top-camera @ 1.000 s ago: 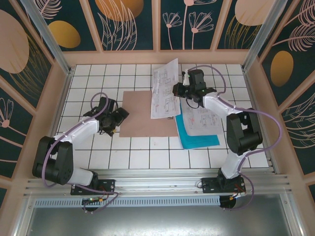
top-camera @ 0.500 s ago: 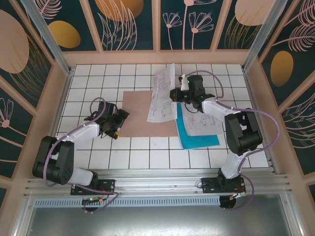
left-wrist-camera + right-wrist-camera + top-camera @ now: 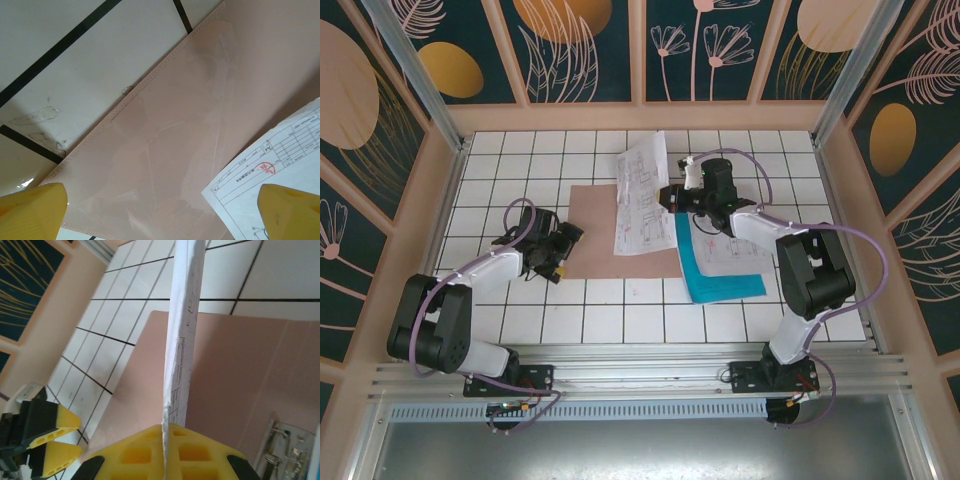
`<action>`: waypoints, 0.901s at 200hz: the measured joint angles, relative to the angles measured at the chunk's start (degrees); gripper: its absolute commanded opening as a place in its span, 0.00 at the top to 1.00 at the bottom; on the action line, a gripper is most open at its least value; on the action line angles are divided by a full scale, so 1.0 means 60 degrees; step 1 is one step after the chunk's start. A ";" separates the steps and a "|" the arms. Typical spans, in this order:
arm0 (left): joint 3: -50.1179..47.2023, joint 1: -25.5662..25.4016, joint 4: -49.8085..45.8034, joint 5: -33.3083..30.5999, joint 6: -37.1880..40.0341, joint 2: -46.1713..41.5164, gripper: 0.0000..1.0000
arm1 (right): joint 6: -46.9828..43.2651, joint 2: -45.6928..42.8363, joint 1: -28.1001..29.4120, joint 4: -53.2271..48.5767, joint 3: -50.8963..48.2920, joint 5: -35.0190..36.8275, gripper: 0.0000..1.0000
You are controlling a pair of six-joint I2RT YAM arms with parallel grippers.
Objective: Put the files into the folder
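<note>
Risk: the right gripper (image 3: 672, 196) is pinching one printed sheet (image 3: 640, 195) by a single edge, jaws closed on it. The sheet is hanging limp and bowed, so it could slip, crease or settle askew with a corner off the folder (image 3: 592, 235).

The folder is lying flat below and to the left of this gripper, under the sheet's free end. The left gripper (image 3: 563, 242) is hovering wide open with nothing in it, just over the folder's left edge. The remaining files (image 3: 725, 250) are resting on the teal sheet (image 3: 720, 282), back toward the right arm's base.
</note>
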 measured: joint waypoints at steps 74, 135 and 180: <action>0.0000 0.0000 -0.0120 -0.0011 0.0120 0.0000 0.02 | 0.1111 0.0637 -0.0120 0.1497 -0.0619 -0.0889 1.00; 0.0000 0.0000 -0.0474 -0.0255 0.0346 0.0007 0.02 | 0.1796 0.1402 -0.0113 0.2488 -0.0685 -0.1060 1.00; -0.0149 0.0007 -0.0423 -0.0255 0.0393 0.0189 0.02 | 0.2215 0.1861 0.0186 0.2954 -0.0685 -0.1016 1.00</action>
